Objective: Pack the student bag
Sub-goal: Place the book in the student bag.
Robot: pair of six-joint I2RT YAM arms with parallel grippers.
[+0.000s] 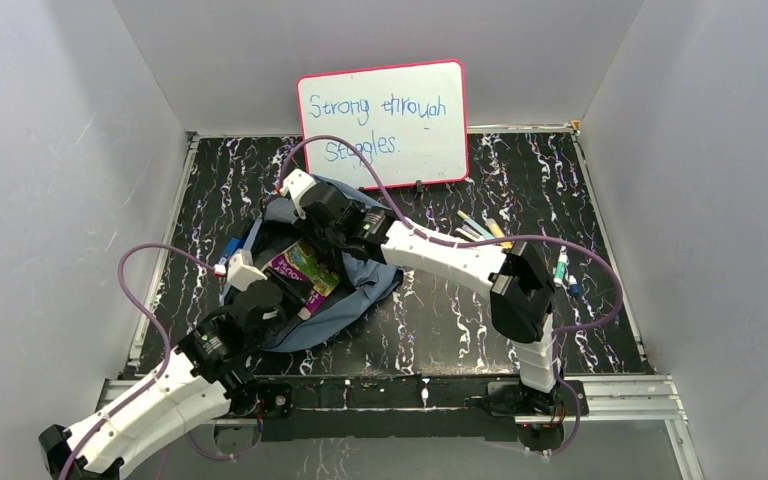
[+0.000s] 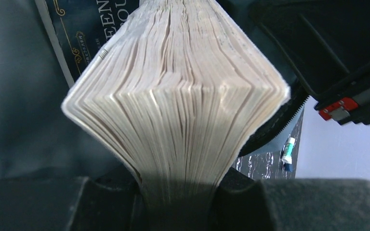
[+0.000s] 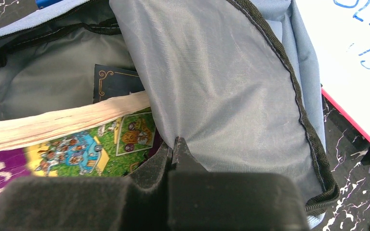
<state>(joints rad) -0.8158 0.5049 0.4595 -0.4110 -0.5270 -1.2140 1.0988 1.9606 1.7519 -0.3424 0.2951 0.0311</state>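
Within student bag [image 3: 221, 72], wrist-view only: dark book [image 3: 118, 82]

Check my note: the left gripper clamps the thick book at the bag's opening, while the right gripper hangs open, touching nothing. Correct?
Not quite. The right gripper is not open: it is shut on the student bag, pinching its flap fabric, as the right wrist view shows. The rest stands: the left gripper does clamp the thick book at the bag's opening.
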